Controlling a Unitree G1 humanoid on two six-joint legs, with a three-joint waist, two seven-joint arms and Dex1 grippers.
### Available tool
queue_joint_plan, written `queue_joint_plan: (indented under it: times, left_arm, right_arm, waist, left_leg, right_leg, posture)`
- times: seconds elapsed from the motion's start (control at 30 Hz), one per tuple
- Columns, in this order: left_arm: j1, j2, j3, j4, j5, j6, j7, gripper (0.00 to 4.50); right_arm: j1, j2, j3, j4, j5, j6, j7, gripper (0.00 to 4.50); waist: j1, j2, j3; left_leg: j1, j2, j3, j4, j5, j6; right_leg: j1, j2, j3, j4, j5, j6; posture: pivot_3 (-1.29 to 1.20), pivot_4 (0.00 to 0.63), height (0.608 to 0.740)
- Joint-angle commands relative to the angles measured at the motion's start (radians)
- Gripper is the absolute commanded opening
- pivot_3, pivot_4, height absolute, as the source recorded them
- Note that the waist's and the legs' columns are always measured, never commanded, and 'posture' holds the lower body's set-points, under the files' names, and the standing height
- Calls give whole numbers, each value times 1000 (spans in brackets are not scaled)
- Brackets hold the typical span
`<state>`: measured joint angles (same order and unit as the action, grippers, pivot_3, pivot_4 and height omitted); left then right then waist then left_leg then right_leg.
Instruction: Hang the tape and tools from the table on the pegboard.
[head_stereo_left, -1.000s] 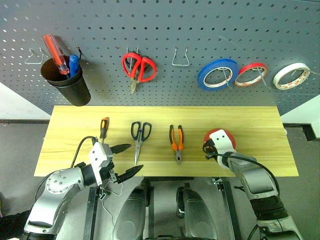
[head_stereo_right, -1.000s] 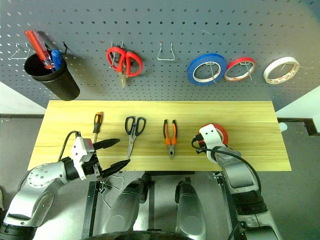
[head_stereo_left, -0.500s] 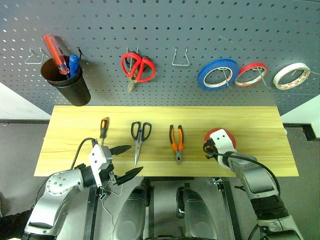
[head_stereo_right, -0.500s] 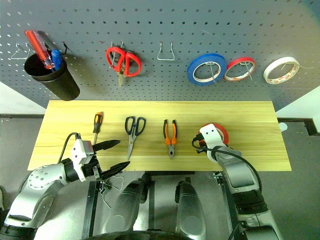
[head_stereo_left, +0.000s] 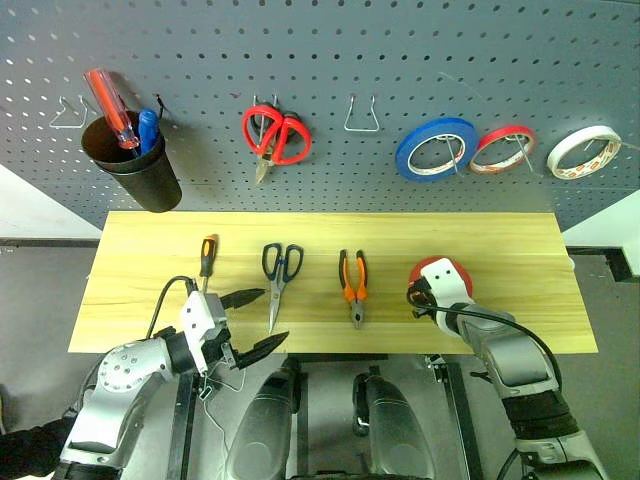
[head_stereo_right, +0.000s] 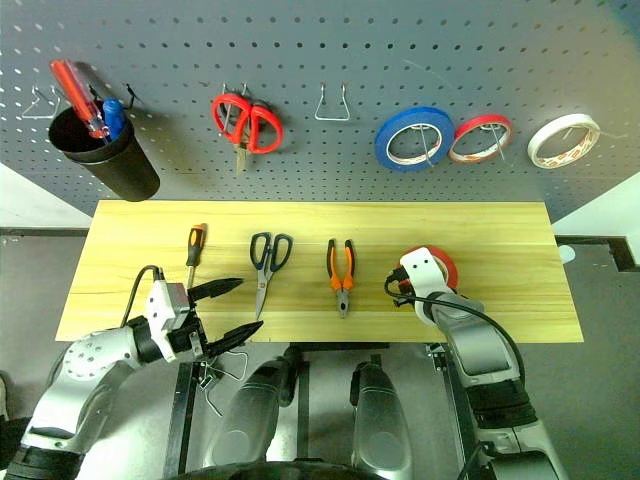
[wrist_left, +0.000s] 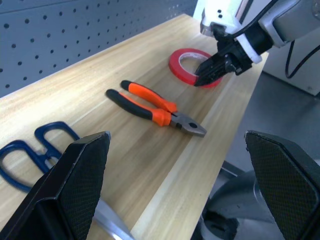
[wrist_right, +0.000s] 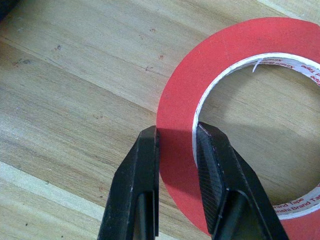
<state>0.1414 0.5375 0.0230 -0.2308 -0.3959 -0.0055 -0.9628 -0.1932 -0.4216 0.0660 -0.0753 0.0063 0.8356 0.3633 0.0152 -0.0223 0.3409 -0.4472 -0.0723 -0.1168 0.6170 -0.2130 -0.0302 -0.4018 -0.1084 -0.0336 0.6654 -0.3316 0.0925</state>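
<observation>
Nothing has shifted: the right pincer stays clamped on the solid bright red tape roll lying near the light wood-grain counter's front edge, unlifted; the left pincer hangs open.

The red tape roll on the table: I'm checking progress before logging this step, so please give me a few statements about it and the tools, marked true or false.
1. The right gripper is shut on the red tape roll, one finger outside the ring and one inside. True.
2. The red tape roll hangs on the pegboard. False: it lies flat on the table.
3. The left gripper is open and holds nothing. True.
4. The pliers lie between the dark scissors and the red tape roll. True.
5. The orange-handled screwdriver stands in the black cup. False: it lies on the table.
</observation>
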Motion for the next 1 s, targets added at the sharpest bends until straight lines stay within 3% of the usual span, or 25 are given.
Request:
queue_joint_plan:
  times: [0.03, 0.63, 0.83, 1.0]
  left_arm:
    - [8, -11, -6, 46, 19, -94, -34, 4500]
    - [-15, -51, -15, 192, 27, -281, -80, 4500]
    - [-27, -50, -15, 209, 25, -294, -90, 4500]
    - [-27, -50, -6, 246, 21, -336, -107, 4500]
  right_arm:
    - [42, -24, -23, 33, -5, 22, -8, 685]
    - [86, -38, -53, -44, 11, 30, 7, 684]
    - [146, -120, -114, -275, 50, 134, 53, 684]
    - [259, -200, -242, -545, 80, 276, 73, 684]
  waist:
    - [0, 0, 0]
    - [1, 0, 0]
    - [-4, 4, 2]
    - [-2, 6, 3]
  left_leg:
    - [0, 0, 0, 0, 0, 0]
    - [0, -1, 0, 0, 0, 0]
    - [-1, -1, 0, -1, 0, 0]
    - [-1, 0, 1, -1, 1, -1]
  right_leg:
    - [0, 0, 0, 0, 0, 0]
    - [0, 0, -1, 0, 1, 2]
    - [-1, 0, -1, 0, 1, 3]
    - [-2, 0, -1, 2, 1, 3]
  posture:
    - [83, 376, 703]
    - [60, 362, 703]
    - [50, 345, 703]
    - [34, 331, 703]
